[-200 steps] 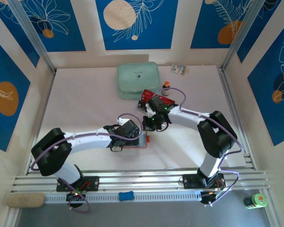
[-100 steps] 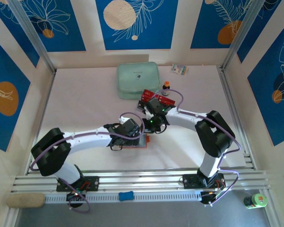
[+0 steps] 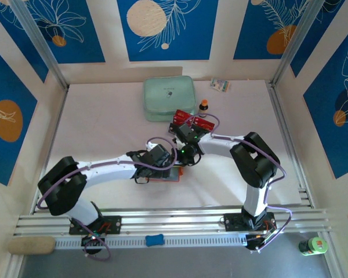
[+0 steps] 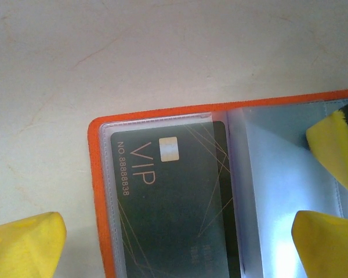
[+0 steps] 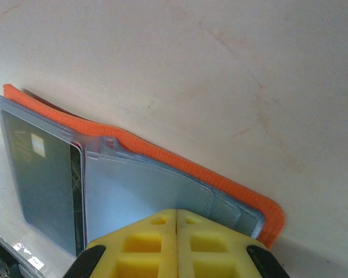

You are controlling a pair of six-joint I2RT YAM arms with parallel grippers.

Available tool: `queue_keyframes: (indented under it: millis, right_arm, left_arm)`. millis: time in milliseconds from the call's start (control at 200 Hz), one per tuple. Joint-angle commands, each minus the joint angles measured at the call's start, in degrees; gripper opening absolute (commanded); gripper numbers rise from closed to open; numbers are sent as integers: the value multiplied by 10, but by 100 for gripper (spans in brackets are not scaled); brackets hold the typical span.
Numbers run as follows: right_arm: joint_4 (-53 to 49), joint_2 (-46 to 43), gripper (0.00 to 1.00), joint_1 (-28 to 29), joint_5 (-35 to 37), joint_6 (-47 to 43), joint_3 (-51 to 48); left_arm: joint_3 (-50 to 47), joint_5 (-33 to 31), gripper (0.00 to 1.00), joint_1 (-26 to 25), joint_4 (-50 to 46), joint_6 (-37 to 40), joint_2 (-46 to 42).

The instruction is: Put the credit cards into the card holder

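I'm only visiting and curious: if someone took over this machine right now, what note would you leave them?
Left tool: open, over the open card holder.
Right tool: shut, tip over the holder's grey inside; no card seen in it.
Done: one dark VIP card sits in the holder behind clear plastic.
Left: red cards lie beside the green pouch, not yet in.

"VIP" and "NO 8888838" (last digits uncertain) on the black card (image 4: 174, 202) inside the card holder (image 4: 97, 174)
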Motion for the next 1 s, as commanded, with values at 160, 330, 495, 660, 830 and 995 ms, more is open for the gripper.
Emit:
queue_keyframes:
  millis: [160, 330, 495, 660, 830, 995]
  right_arm:
    - [-1, 21, 7, 5, -14, 11, -2]
    - [-1, 22, 7, 4, -15, 11, -2]
    - [-8, 15, 7, 2, -14, 10, 2]
    - [-20, -19, 9, -3, -2, 12, 3]
    - [-26, -45, 18, -2, 7, 24, -4]
    - [-16, -47, 23, 4, 9, 42, -13]
  left_arm:
    - [-13, 10, 100, 14, 9, 10, 10]
    - [-23, 14, 100, 18, 17, 13, 17]
    - [-35, 13, 100, 22, 19, 10, 20]
    - [-51, 16, 100, 25, 29, 0, 13]
    - [-60, 20, 100, 27, 37, -5, 9]
    - [-65, 19, 100, 29, 40, -7, 2]
